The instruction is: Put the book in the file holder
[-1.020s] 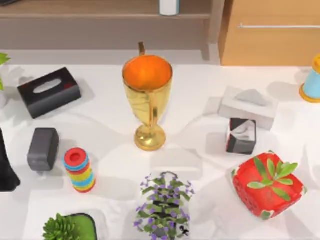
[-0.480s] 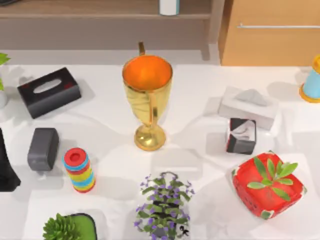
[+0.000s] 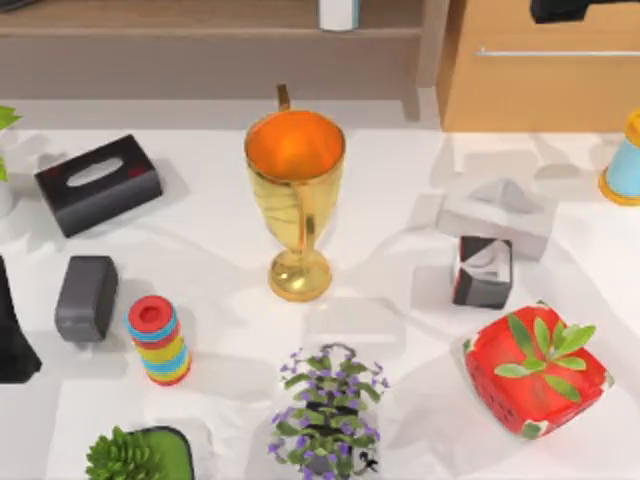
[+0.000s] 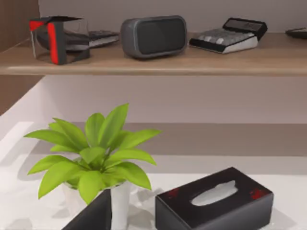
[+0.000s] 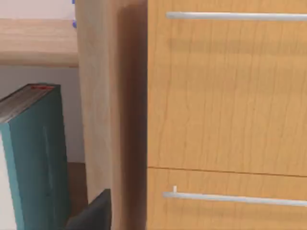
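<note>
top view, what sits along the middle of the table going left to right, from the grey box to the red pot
grey box → ring stack → gold cup → small black-and-white holder → red pot

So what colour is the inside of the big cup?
Bright orange inside the gold cup, best seen in the top view.
</note>
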`<state>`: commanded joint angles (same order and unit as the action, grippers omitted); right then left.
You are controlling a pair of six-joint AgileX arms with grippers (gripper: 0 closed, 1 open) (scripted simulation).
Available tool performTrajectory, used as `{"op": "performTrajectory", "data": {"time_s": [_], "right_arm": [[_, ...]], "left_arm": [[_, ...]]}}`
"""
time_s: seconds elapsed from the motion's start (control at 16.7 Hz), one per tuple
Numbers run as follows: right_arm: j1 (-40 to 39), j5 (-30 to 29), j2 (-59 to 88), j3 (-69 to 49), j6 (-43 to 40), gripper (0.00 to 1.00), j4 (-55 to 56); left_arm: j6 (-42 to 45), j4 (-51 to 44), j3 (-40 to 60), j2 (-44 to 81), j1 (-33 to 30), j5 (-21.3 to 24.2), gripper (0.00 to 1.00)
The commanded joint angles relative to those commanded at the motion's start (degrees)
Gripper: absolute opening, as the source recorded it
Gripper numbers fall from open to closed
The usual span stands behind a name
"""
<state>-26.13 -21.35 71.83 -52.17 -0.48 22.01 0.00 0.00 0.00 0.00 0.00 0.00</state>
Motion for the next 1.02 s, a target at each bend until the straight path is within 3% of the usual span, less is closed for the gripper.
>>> {"op": "performTrajectory", "data": {"time_s": [0.6, 1.02], "right_arm": [[-13.2, -15.6, 48.2, -34.5, 0.1, 1.0, 12.2], [-12.8, -19.6, 58.5, -42.0, 0.1, 1.0, 14.5]], "left_arm": [[0.0, 0.0, 0.0, 0.0, 0.0, 0.0, 1.0], [0.0, 0.0, 0.0, 0.0, 0.0, 0.0, 1.0]]}}
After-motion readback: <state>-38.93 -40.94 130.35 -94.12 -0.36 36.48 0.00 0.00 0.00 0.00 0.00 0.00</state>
